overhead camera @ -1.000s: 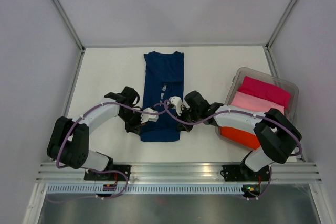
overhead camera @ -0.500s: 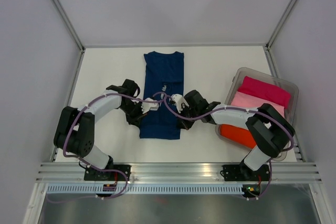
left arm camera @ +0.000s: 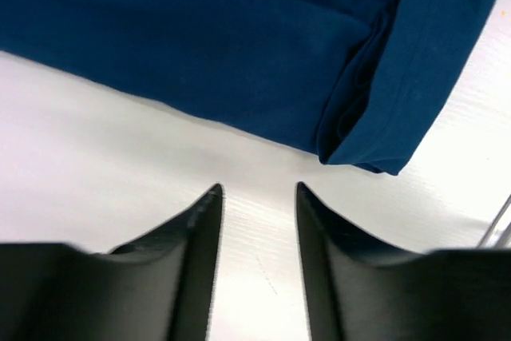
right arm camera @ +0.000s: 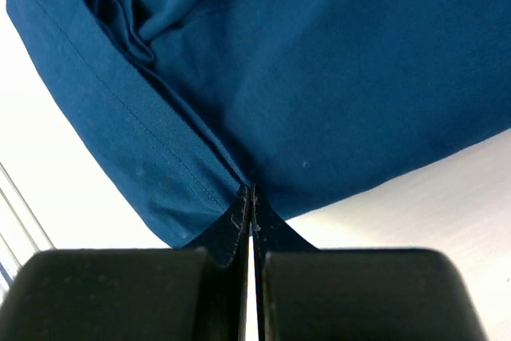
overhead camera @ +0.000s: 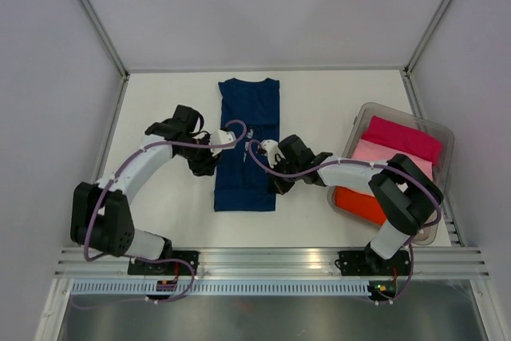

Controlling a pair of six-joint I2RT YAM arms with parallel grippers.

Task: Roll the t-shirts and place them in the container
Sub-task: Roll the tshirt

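Navy tee [overhead camera: 248, 117] lies just beyond parted left fingers [left arm camera: 196, 237], its edge pinched between right fingers [right arm camera: 275, 235].

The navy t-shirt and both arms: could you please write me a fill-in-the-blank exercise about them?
1. The navy t-shirt lies folded into a long strip on the ____ table.
2. The left gripper has its jaws ____, with nothing between them.
3. The right gripper has its jaws ____, tips at the shirt's edge.
Missing words: white; open; shut.
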